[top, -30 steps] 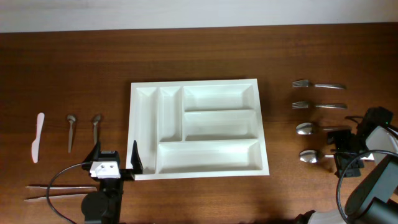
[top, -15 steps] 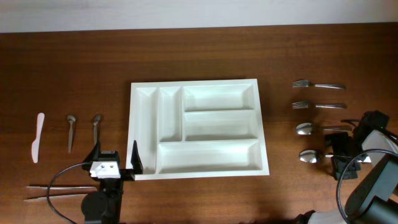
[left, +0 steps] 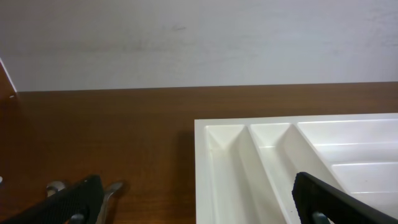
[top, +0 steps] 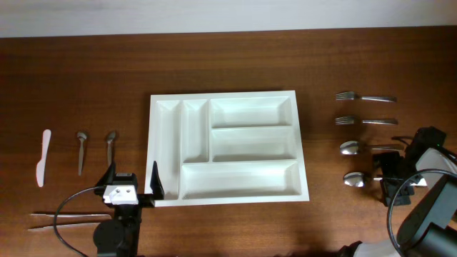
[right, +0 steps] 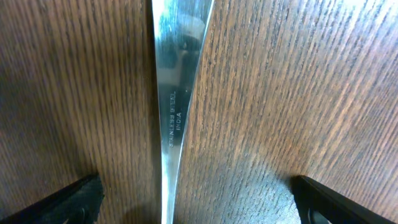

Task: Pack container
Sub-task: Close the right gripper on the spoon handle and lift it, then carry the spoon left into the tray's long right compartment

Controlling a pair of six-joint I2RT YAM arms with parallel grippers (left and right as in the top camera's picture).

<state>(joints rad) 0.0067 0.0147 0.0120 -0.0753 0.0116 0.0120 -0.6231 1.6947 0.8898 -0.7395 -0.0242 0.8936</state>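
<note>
The container [top: 225, 93], a large white tray with five compartments, lies in the middle of the table; all its compartments are bare. My left gripper [top: 133, 180] hangs open at its near left corner, one finger over the wood and one over the tray rim [left: 202, 168]. My right gripper [top: 390, 175] is open low over the table at the right, straddling the steel handle [right: 177, 106] of a spoon [top: 354, 179]. The handle lies flat on the wood, left of the middle of the gap, and neither of the fingers [right: 78, 198] touches it.
A second large spoon [top: 351, 148] and two forks [top: 364, 97] [top: 365, 121] lie at the right. At the left lie a white plastic knife [top: 44, 157], two small spoons [top: 81, 150] [top: 110, 145] and long thin tongs [top: 61, 220].
The right arm has shifted slightly over the spoons. The left arm and the container have not moved.
</note>
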